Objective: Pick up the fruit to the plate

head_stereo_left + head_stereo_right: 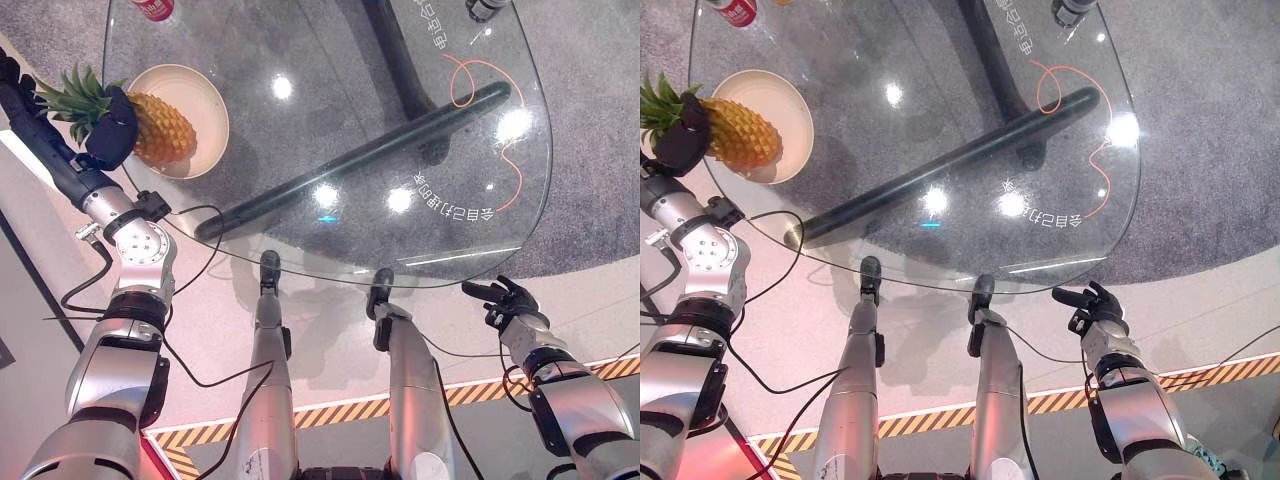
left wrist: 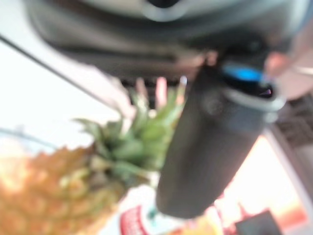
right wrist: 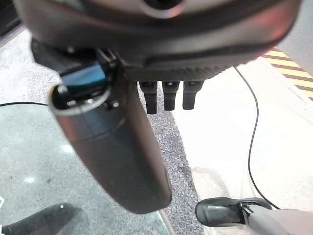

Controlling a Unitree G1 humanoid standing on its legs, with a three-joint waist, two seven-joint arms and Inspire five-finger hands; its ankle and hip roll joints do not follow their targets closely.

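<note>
Pineapple (image 1: 160, 128) lies across the plate (image 1: 205, 110), left hand (image 1: 112, 128) open beside its crown end. Right hand (image 1: 510, 300) hangs loose-fingered off the bench (image 1: 400, 60).

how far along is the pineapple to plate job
Nearly done: the pineapple already lies over the plate on the glass table. In hand: nothing, the left hand is open near the crown. Left: moving the hand clear. The right hand hangs open off the table's edge.

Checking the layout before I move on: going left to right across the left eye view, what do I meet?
Left hand open beside the pineapple → plate → black table bar → orange cord → right hand, off the glass table.
</note>
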